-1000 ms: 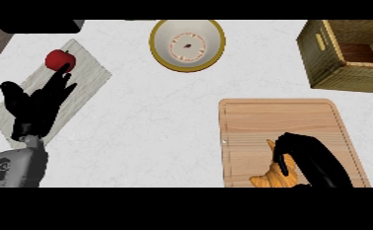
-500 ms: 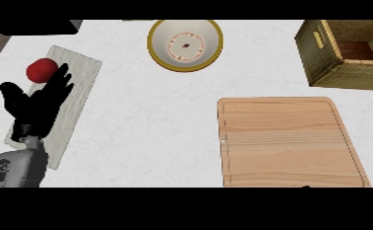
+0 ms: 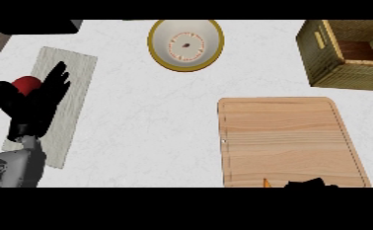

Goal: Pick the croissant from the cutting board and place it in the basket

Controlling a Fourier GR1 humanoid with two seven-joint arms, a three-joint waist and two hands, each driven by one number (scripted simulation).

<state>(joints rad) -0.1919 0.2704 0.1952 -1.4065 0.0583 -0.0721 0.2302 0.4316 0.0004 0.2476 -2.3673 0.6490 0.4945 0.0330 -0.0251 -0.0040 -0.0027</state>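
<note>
On my feed, far left, the left hand [image 3: 29, 108] stands open with its fingers straight and pointing up, holding nothing. It shows in front of one red round thing [image 3: 27, 82] and over the near edge of one pale grey mat [image 3: 76, 91] lying flat on the white counter [image 3: 146, 125].

Toward the middle, at the top, I see one round plate [image 3: 164, 51] with a yellow rim. It has a ring of small red marks inside and a dark spot at its centre, and I can read none of it as writing.

Lower right lies one wooden cutting board [image 3: 284, 135]. At its near edge I see an orange tip, the croissant [image 3: 267, 183]. Just beside that is a sliver of the right hand [image 3: 310, 183], and I cannot tell whether it holds anything.

Top right sits one wooden basket [image 3: 320, 51], well apart from the croissant.
</note>
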